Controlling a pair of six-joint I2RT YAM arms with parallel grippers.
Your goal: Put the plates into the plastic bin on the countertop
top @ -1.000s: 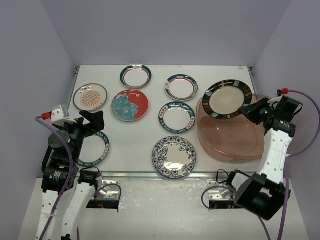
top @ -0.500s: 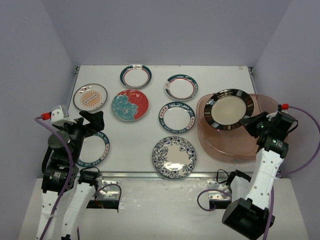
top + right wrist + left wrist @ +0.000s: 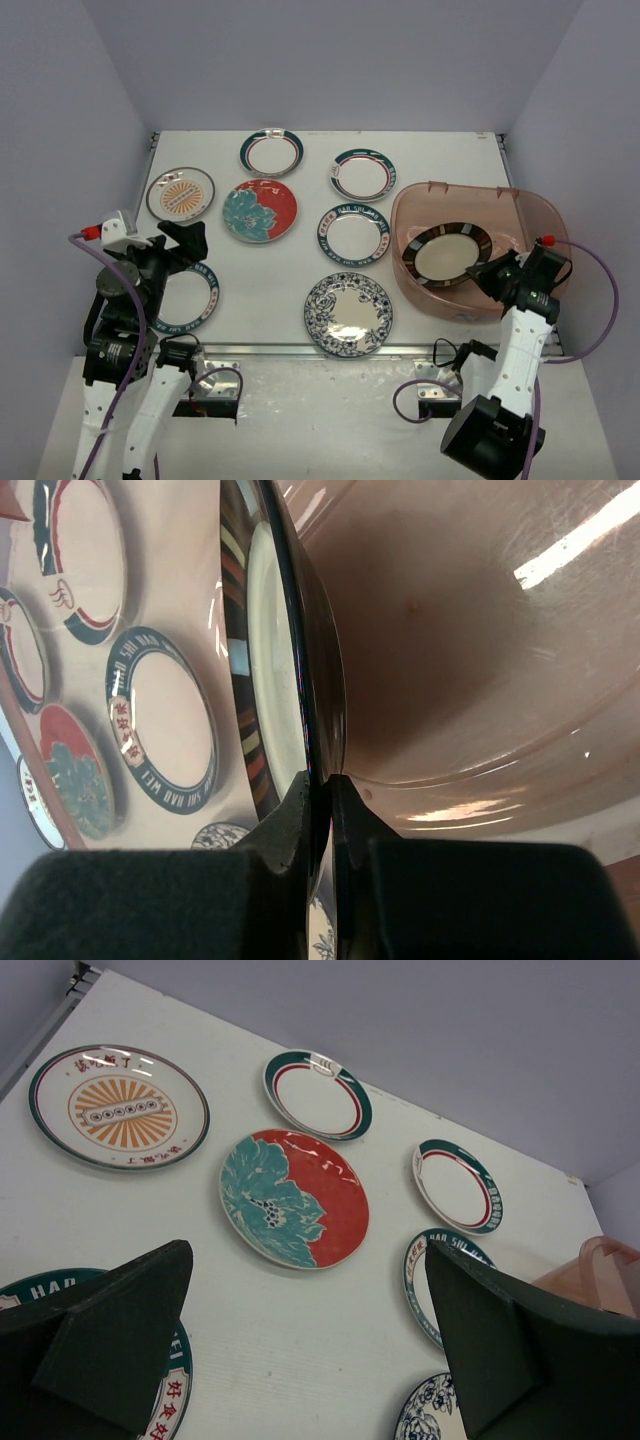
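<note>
While my right jaws clamped the black-rimmed plate (image 3: 447,255) low inside the plastic bin (image 3: 530,205) at 3 o'clock, seven plates (image 3: 260,211) lay on the tabletop (image 3: 290,272); my left jaws gaped empty.

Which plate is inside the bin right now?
The black-rimmed plate, its edge pinched by the right gripper, is within the plastic bin. Every other visible plate lies flat on the countertop outside it.
</note>
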